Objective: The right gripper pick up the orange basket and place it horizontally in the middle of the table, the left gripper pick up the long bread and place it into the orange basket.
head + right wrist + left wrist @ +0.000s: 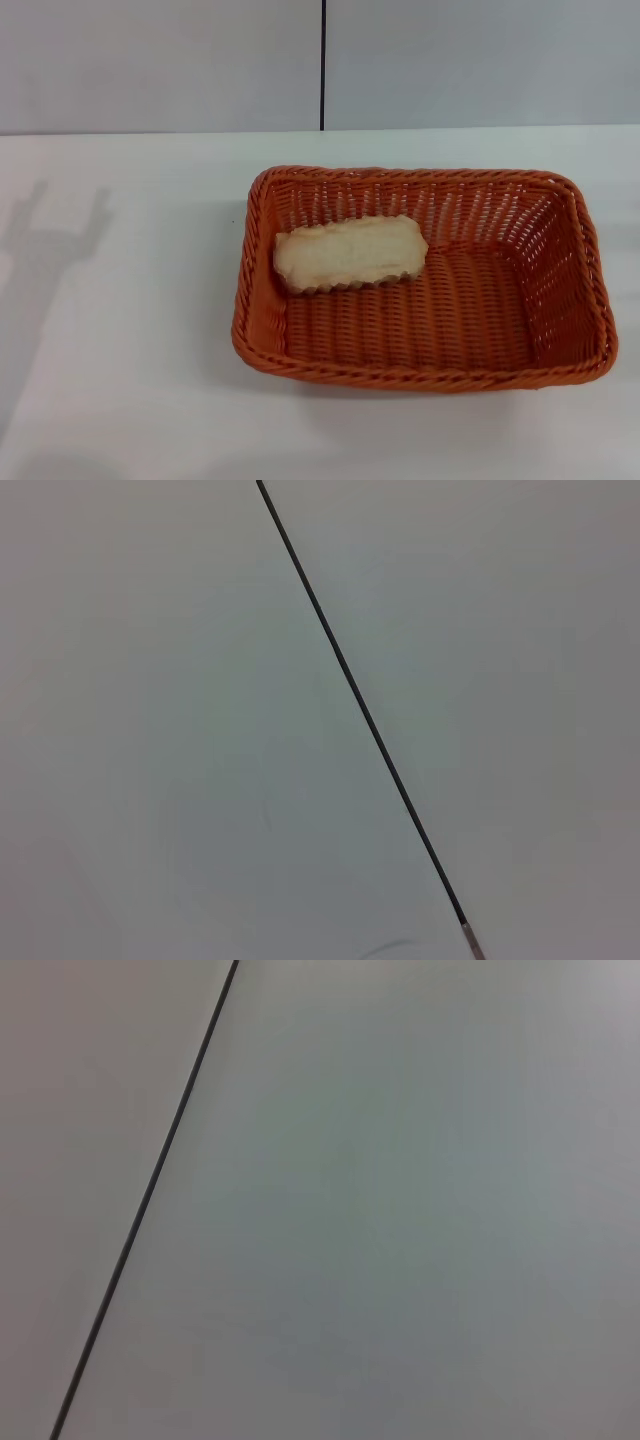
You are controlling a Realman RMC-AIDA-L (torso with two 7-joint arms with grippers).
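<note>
I see the long bread [351, 252] lying underside-up inside the orange basket [420, 370], centre-right on the counter [120, 350] — long axis across frame; the left arm's jaws are open; the right's don't show — cannot tell their state.

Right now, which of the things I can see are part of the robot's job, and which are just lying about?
Part of the job:
- orange basket, lying lengthwise on the table
- long bread, inside the basket, pale underside up

Just lying about:
- nothing else on the table; only a grey wall with a dark seam behind

The right gripper is not in view.
</note>
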